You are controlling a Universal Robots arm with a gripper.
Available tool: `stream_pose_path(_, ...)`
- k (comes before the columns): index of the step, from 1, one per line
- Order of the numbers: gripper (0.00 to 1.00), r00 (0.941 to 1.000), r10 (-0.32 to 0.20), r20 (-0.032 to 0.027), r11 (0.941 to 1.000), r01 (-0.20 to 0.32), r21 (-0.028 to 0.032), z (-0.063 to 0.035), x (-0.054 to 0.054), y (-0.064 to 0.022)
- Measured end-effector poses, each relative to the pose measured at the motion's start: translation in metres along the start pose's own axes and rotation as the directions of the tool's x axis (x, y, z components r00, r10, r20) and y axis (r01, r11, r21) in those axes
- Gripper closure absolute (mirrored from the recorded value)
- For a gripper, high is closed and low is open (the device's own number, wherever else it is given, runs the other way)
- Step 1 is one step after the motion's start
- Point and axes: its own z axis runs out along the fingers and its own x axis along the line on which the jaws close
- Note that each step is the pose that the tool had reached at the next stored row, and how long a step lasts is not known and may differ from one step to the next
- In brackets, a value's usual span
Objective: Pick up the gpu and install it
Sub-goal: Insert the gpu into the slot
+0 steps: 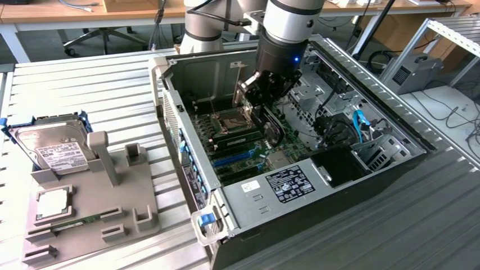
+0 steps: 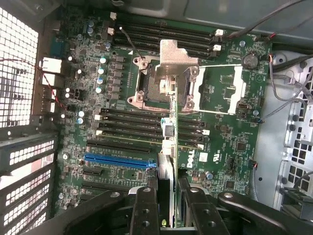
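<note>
Single arm (image 1: 289, 19) comes in from top of exterior view, silver link steep, close to vertical. Black wrist (image 1: 277, 59) sits under it, small blue light (image 1: 298, 58) lit on its side. Gripper (image 1: 259, 93) points downward, tipped slightly toward exterior view's left. In wrist view, two black fingers (image 2: 145, 213) stand parallel, jaws partly closed with narrow gap between. Fingers appear clamped on thin gpu (image 2: 165, 181), held edge-on between them and reaching out past fingertips. Black linkage bars spread outward behind fingers on both sides.

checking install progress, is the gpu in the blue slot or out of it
Out. The gpu sits edge-on between the fingers of the gripper, over the motherboard, and the blue slot shows bare along its length.
</note>
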Motion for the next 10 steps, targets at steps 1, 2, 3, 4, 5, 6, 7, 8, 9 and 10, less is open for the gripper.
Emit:
stream_pose_path(1,0.74,1.0000,-0.004,-0.0001,1.0000,0.004,-0.0001,0.0000,0.0000,0.0000)
stream_pose_path(2,0.74,0.9999,-0.011,-0.0003,0.9999,0.011,-0.0003,0.0000,0.0000,0.0000)
stream_pose_path(3,0.74,0.9999,-0.015,-0.0003,0.9999,0.015,-0.0004,0.0000,0.0000,0.0000)
stream_pose_path(4,0.74,0.9999,-0.017,-0.0004,0.9999,0.017,-0.0005,0.0000,0.0000,0.0000)
stream_pose_path(5,0.74,0.9998,-0.022,-0.0005,0.9998,0.022,-0.0006,0.0000,0.0000,0.0000)
stream_pose_path(6,0.74,0.9997,-0.024,-0.0005,0.9997,0.024,-0.0007,0.0000,0.0000,0.0000)
stream_pose_path(7,0.74,0.9996,-0.027,-0.0006,0.9996,0.027,-0.0007,0.0000,0.0000,0.0000)
stream_pose_path(8,0.74,0.9995,-0.030,-0.0006,0.9995,0.030,-0.0009,0.0000,0.0000,0.0001)
stream_pose_path(9,0.74,0.9995,-0.033,-0.0007,0.9995,0.033,-0.0009,0.0000,0.0000,0.0001)
stream_pose_path(10,0.74,0.9994,-0.036,-0.0007,0.9994,0.036,-0.0010,0.0000,0.0000,0.0001)
